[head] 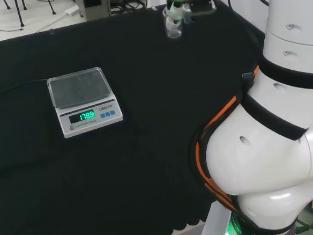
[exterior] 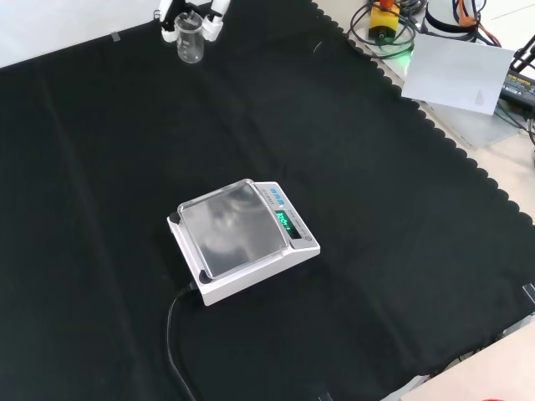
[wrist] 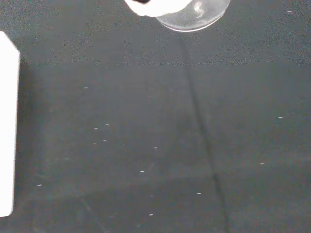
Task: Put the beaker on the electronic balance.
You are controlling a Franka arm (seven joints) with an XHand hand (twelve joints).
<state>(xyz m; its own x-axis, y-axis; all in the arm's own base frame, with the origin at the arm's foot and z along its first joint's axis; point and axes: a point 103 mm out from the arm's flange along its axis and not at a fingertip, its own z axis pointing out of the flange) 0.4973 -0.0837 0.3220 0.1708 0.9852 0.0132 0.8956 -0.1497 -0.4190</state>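
In the head view, the big white arm is closest and fills the right side. It has orange and black cables running along it.

A little farther off, the desk is covered with a black cloth. The cloth has a wavy edge at the near side.

The electronic balance sits on the cloth at the left of the head view. It is white, with a grey flat plate on top. Its small screen glows green and has blue buttons next to it. Nothing stands on the plate. In the front view, the electronic balance is in the middle of the cloth, and a black cord runs from it toward the bottom of that view.

Farthest away in the head view is the beaker. It is a small clear cup and it is held up in the air over the far edge of the cloth, well apart from the balance. In the front view, the beaker is at the top left.

The robot hand is at the beaker. Its white fingers reach down on both sides of the cup and hold it near the rim. In the wrist view, the round clear bottom of the beaker shows with a white fingertip in front of it.
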